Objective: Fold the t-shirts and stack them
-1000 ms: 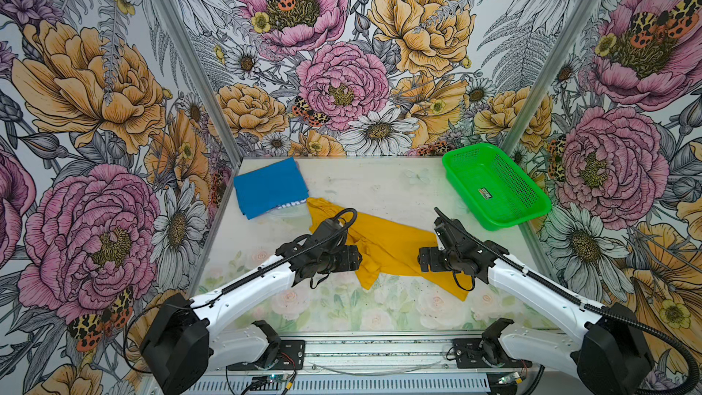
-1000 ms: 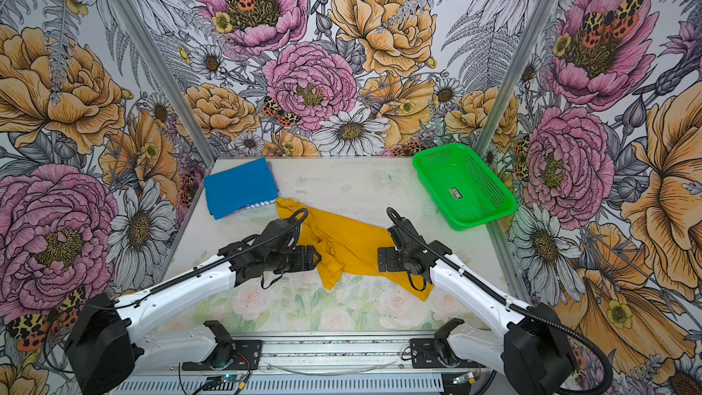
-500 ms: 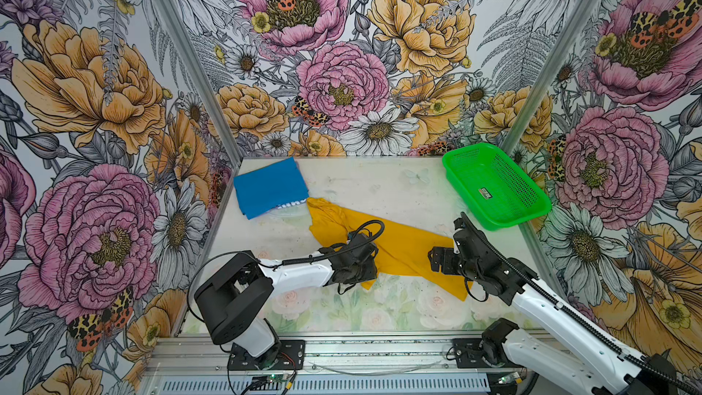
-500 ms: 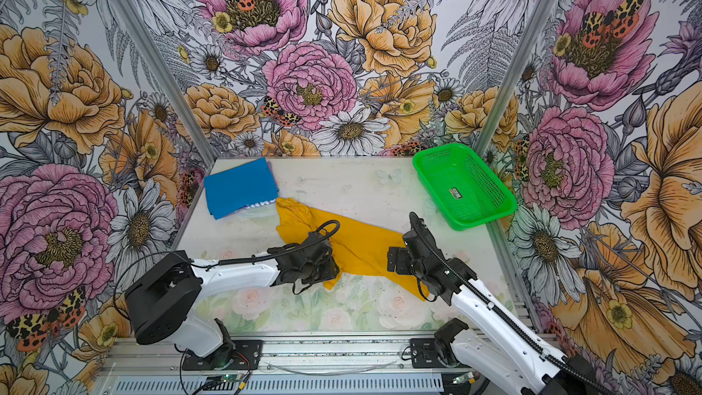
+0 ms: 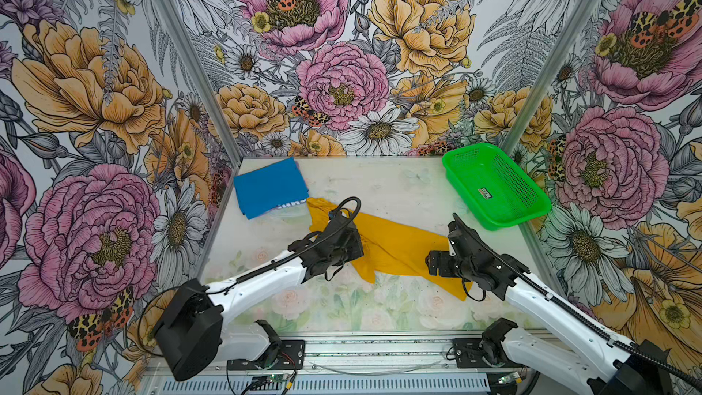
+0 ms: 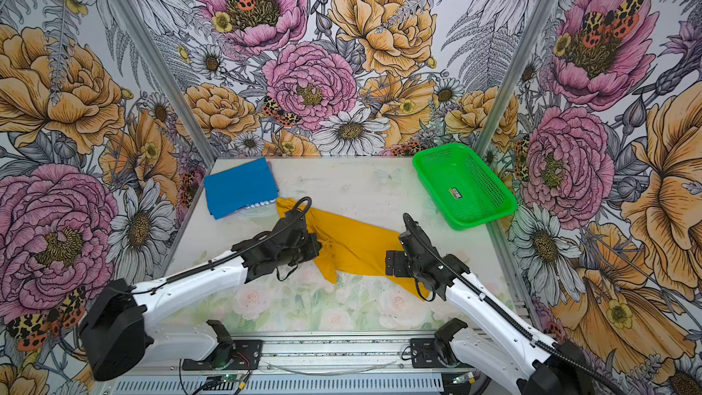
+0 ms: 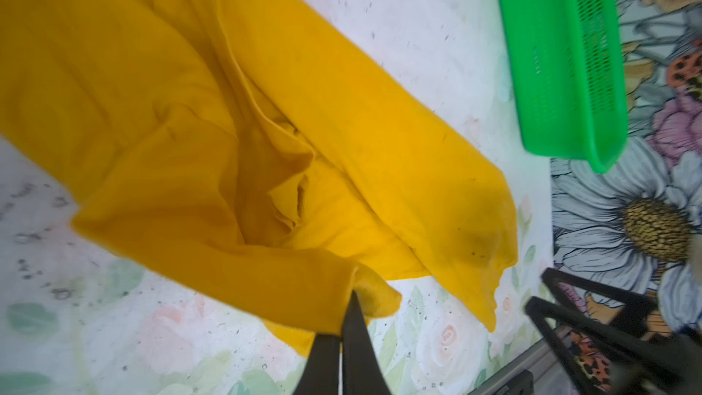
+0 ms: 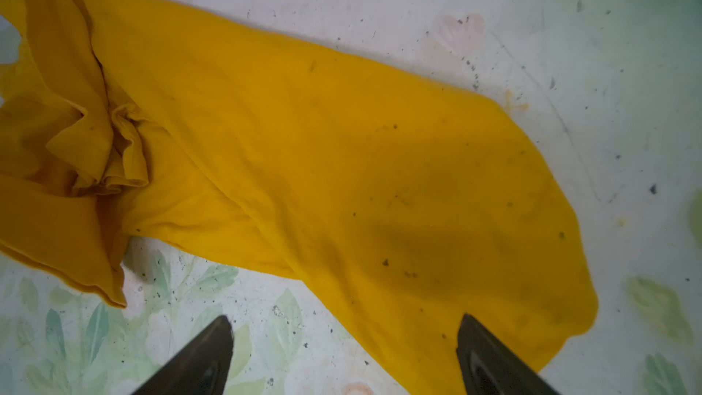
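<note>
While my left gripper (image 7: 353,296) pinches the yellow t-shirt (image 7: 171,89), I see my right gripper (image 8: 345,319) spread wide over its other end

Both top views: yellow shirt (image 5: 395,245) partly covered, its left part under the left arm (image 5: 266,281) wrist, its right end under the right gripper (image 8: 345,319). The left gripper (image 7: 352,298) fingers (image 7: 361,340) are hidden there by that wrist. Left wrist view is motion-blurred; shirt and green basket (image 7: 562,55) run out of frame. Right wrist view: fingertips (image 8: 205,355) only, shirt cropped. Basket's label (image 5: 485,192) too small to read. At the surface (image 5: 380,184) far-left corner, white print (image 5: 291,205) pokes from under the blue shirt (image 5: 269,188), possibly lettering, unreadable.
</note>
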You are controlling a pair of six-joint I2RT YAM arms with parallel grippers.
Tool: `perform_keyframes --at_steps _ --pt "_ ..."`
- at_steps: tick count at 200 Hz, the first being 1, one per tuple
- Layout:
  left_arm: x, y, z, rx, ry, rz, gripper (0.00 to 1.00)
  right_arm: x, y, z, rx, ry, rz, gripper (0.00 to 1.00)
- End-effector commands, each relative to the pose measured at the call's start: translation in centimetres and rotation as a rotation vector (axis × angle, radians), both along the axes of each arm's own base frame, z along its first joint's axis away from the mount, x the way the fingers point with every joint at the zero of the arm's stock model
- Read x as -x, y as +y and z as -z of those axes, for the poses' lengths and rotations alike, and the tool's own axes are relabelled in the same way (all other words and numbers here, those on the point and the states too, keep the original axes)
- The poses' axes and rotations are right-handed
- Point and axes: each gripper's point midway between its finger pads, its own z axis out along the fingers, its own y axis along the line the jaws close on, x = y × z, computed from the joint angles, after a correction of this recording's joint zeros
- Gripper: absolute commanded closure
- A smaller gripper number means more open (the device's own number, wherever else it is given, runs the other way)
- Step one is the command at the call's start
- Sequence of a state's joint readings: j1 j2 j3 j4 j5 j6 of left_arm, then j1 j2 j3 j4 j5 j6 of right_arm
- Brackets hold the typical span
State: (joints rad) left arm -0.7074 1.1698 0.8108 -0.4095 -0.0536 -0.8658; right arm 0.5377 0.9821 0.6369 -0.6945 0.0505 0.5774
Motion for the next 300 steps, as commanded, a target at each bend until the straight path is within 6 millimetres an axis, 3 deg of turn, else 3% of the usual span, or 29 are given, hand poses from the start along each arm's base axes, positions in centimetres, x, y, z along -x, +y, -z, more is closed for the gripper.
perform_keyframes --at_steps 1,14,29,79,105,111,130,138,172,188,199,202,212,217,223,230,238,260,300 --pt "1.1 6.6 -1.1 -0.096 -0.016 -0.08 1.0 -0.1 1.7 0.6 0.007 0.04 -0.078 0.07" --pt "1.7 10.6 -2.2 -0.114 -0.038 -0.167 1.0 -0.2 2.1 1.4 0.045 0.069 -0.094 0.07" --pt "2.4 13.2 -2.9 -0.086 -0.058 -0.204 1.0 -0.4 2.4 2.5 0.086 0.108 -0.092 0.08" --pt "2.8 15.5 -2.3 -0.042 -0.044 -0.232 1.0 0.5 2.9 5.7 0.239 0.2 -0.062 0.17" --pt "2.4 15.7 -2.3 -0.039 -0.042 -0.229 1.0 0.8 4.3 5.8 0.247 0.205 -0.105 0.23" --pt "2.4 15.7 -2.3 -0.034 -0.042 -0.229 1.0 0.9 4.6 5.6 0.243 0.197 -0.106 0.33" --pt "2.2 16.1 -2.3 -0.032 -0.043 -0.243 1.0 0.9 4.7 4.5 0.238 0.181 -0.095 0.9" --pt "2.2 16.4 -2.5 -0.031 -0.049 -0.258 1.0 0.9 4.7 3.5 0.23 0.17 -0.099 1.0" --pt "2.2 18.5 -3.5 -0.033 -0.088 -0.34 1.0 0.8 4.2 -2.3 0.173 0.121 -0.158 1.0" --pt "1.9 19.3 -4.2 -0.043 -0.105 -0.364 1.0 -1.3 3.0 -4.1 0.106 0.109 -0.16 1.0" --pt "1.8 19.8 -4.7 -0.057 -0.12 -0.376 1.0 -4.5 0.8 -5.3 0.093 0.083 -0.099 1.0" --pt "1.8 20.0 -4.8 -0.06 -0.124 -0.38 1.0 -5.3 0.2 -5.5 0.092 0.079 -0.077 0.97" --pt "1.8 20.6 -5.1 -0.067 -0.13 -0.395 1.0 -9.1 -3.0 -6.5 0.097 0.054 0.039 0.64" --pt "1.8 20.8 -5.3 -0.068 -0.134 -0.399 1.0 -11.2 -5.5 -7.1 0.117 0.037 0.128 0.51" --pt "1.7 20.9 -5.4 -0.063 -0.136 -0.399 1.0 -12.6 -6.9 -7.4 0.146 0.03 0.176 0.36" --pt "1.7 20.9 -5.4 -0.056 -0.135 -0.396 1.0 -14.2 -7.8 -7.7 0.171 0.029 0.2 0.29" --pt "1.6 20.8 -5.4 -0.051 -0.132 -0.388 1.0 -15.1 -7.5 -8.2 0.161 0.024 0.186 0.25" --pt "1.7 20.4 -5.1 -0.04 -0.123 -0.368 1.0 -14.6 -5.3 -7.9 0.119 0.02 0.126 0.15" --pt "1.4 20.2 -5.2 -0.033 -0.128 -0.352 1.0 -11.0 -2.8 -2.9 0.131 0.119 0.015 0.14"
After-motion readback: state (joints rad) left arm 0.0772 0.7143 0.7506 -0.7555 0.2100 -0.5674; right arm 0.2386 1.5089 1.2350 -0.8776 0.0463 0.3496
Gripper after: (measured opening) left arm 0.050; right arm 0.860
